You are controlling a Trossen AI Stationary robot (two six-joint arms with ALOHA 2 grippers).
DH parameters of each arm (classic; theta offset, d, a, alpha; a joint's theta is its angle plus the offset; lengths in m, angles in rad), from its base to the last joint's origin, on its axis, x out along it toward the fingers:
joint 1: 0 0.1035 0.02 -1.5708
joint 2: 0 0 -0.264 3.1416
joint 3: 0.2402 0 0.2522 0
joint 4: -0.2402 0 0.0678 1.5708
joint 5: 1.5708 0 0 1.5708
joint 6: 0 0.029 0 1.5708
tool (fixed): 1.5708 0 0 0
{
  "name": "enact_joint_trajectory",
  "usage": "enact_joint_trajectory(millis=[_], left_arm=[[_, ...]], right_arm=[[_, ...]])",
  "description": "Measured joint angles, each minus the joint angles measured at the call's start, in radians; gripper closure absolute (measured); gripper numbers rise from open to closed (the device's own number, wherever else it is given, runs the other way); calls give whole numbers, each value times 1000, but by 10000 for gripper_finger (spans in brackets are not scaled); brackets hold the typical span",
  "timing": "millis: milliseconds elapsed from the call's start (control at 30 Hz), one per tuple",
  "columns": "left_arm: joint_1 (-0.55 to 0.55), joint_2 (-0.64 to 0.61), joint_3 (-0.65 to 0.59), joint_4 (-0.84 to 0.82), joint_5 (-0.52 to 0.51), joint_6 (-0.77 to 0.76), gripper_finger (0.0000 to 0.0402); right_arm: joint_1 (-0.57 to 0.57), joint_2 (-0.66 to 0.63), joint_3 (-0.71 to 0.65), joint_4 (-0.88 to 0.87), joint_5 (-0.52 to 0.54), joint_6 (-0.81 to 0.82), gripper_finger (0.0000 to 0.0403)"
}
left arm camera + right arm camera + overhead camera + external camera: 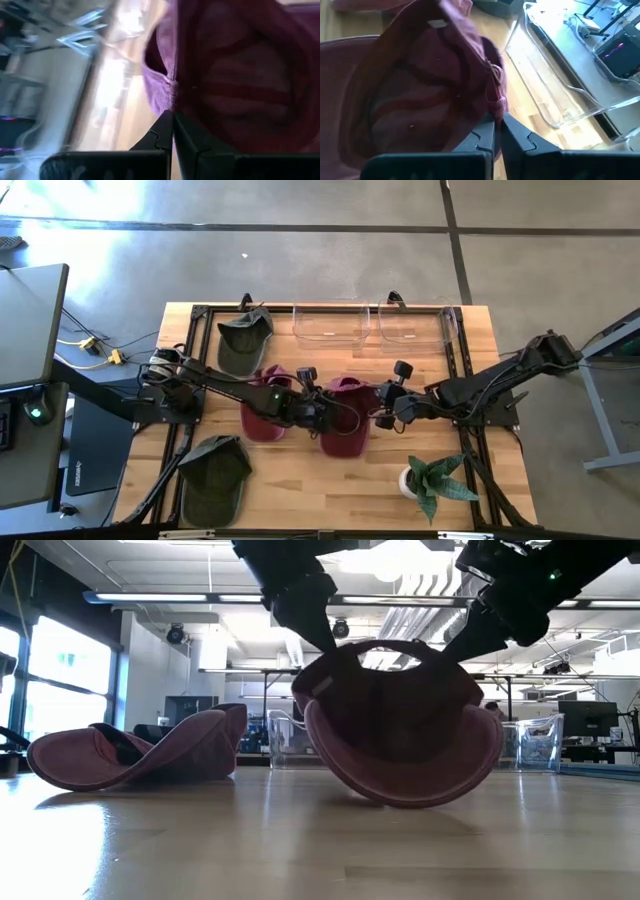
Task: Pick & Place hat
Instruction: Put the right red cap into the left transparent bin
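Note:
A maroon cap [345, 425] sits upside down at the table's middle, its opening up, between my two grippers. My left gripper [320, 412] is shut on its left rim and my right gripper [380, 412] is shut on its right rim. In the low view the cap [400, 740] bulges downward, its rounded bottom at or just above the wood; I cannot tell which. A second maroon cap [265, 408] lies on the table just left of it, also seen in the low view [140, 755]. My left gripper pinches the cap's rim edge [169, 97] between its two shut fingers, at the side toward the table's left. It comes slanting down from the left [310, 615]. The cap hangs open side up below the fingers. My right gripper pinches the cap's rim [496, 107] between its two shut fingers, on the side toward the table's right, near the back strap. It comes slanting down from the right [490, 625]. The crown sags below the hold.
Two olive caps lie at the left, one far [245, 340] and one near [213, 475]. Two clear bins [330, 325] [415, 325] stand along the far edge. A potted plant [432, 480] stands at the near right.

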Motion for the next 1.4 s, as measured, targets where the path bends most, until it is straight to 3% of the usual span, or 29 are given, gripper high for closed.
enact_joint_trajectory(millis=[100, 300, 433, 533, 600, 800, 1000, 1200, 1400], left_arm=[[11, -16, 0, -37, 62, -24, 379], [10, -70, -2, -100, 60, -118, 311], [-4, -75, 1, 14, 181, -91, 298], [-4, -49, -10, 180, 335, -16, 313], [18, 20, -10, 313, 386, 12, 331], [81, 171, -9, 454, 392, 18, 395], [102, 276, -14, 551, 331, -22, 389], [103, 313, -15, 599, 235, -25, 399], [105, 311, -13, 704, 226, -8, 401]], right_arm=[[0, 0, 0, -1, 10, 9, 390], [0, 0, 0, -5, 92, 49, 388], [0, 0, 0, -4, 112, 52, 397], [1, 0, 0, 14, 122, 47, 392], [8, 0, 0, 34, 133, 45, 385], [28, -5, 0, 101, 135, 11, 388], [60, -47, 0, 146, 115, 0, 394], [109, -78, 0, 246, 46, -39, 383], [134, -79, 0, 314, 5, -78, 392]])
